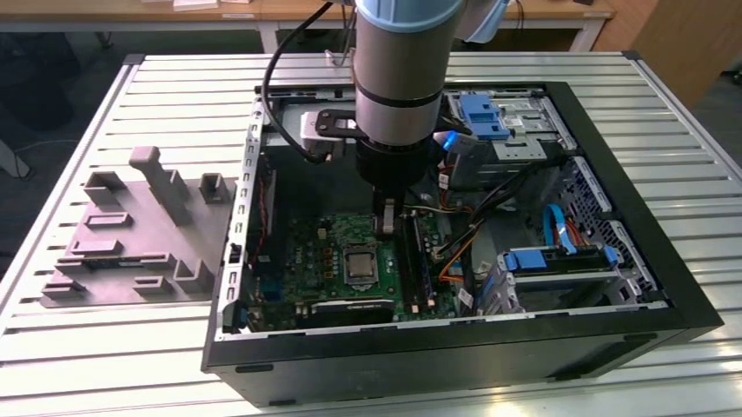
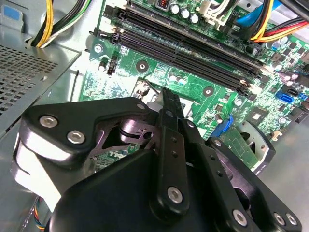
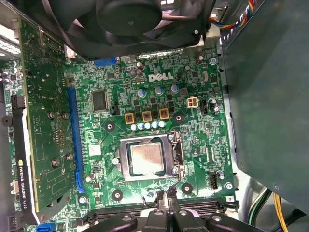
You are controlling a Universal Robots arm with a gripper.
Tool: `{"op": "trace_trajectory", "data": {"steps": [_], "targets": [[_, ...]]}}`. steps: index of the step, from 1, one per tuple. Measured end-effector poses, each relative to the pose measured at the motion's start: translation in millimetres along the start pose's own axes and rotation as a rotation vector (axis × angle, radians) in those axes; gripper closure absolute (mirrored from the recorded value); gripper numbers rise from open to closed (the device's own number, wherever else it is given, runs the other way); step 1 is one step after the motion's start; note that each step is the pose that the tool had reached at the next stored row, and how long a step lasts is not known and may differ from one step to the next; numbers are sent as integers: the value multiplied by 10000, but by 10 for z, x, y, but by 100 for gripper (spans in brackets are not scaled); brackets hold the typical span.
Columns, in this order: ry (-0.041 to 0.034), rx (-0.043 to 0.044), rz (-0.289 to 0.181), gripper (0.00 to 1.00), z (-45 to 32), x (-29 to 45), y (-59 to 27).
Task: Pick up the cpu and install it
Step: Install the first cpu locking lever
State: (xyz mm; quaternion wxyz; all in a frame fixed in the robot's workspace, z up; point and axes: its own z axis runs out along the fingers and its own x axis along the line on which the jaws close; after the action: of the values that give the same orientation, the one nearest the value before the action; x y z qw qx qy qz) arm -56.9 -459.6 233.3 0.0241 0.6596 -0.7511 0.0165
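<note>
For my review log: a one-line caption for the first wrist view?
The cpu sits in its motherboard socket, gripper just beside it.

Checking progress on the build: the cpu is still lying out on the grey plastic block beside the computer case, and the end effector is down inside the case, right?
Not quite. The cpu sits in its socket on the motherboard, as the first wrist view shows, not on the grey plastic block. The end effector is indeed down inside the case.

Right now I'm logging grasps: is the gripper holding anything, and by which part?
Nothing is held. The cpu sits in the motherboard socket, apart from the gripper above the board.
</note>
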Motion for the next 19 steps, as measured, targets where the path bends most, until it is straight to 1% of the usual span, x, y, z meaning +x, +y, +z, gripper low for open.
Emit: {"op": "trace_trajectory", "data": {"steps": [4,7,8,11,16,19], "targets": [[4,0,0,89,0,0,0],[86,11,0,89,14,-1,-1],[100,12,1,89,18,-1,0],[108,11,2,89,42,3,0],[105,11,2,89,62,87,-12],[115,11,1,89,65,116,-16]]}}
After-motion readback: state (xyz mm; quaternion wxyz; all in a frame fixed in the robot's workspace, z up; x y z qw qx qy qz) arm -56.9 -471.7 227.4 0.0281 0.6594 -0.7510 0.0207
